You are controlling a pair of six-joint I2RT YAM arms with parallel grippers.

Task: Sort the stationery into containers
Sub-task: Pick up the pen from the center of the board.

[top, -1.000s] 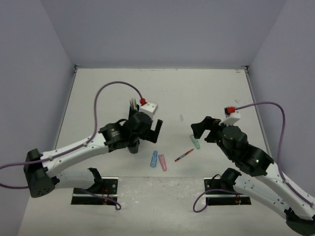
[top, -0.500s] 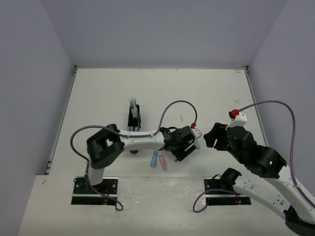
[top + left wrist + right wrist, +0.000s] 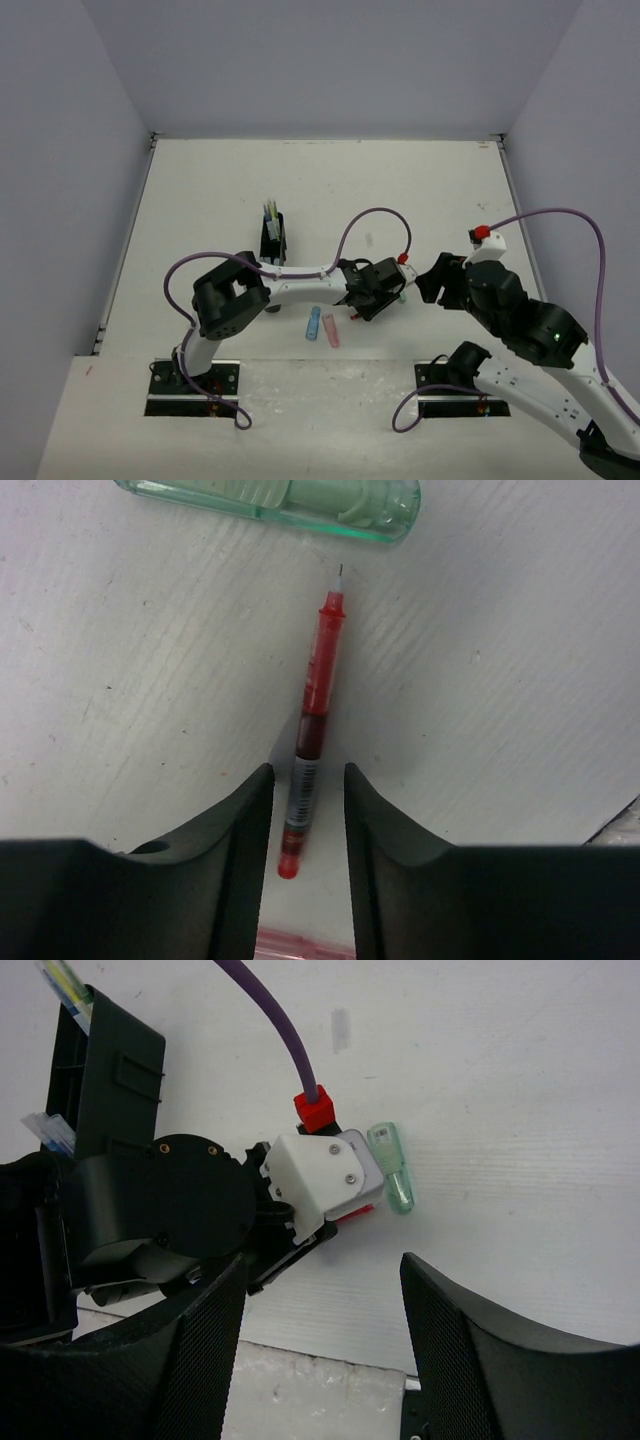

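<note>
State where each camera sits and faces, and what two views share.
Top external: high behind the arms, looking down on the table; both arms show.
Left wrist: on that arm, looking down; left end effector straddles the red pen.
Right wrist: on that arm, looking down past the right end effector at the left arm.
Both wrist views share the green piece.

Your left gripper (image 3: pixel 305 780) straddles the red pen (image 3: pixel 312 730), a slim gap either side of it inside the jaws. The green piece (image 3: pixel 270 495) lies crosswise just past the pen's tip. The left arm (image 3: pixel 300 285) blocks your right gripper (image 3: pixel 320 1280); the far worktop (image 3: pixel 450 190) lies open.
</note>
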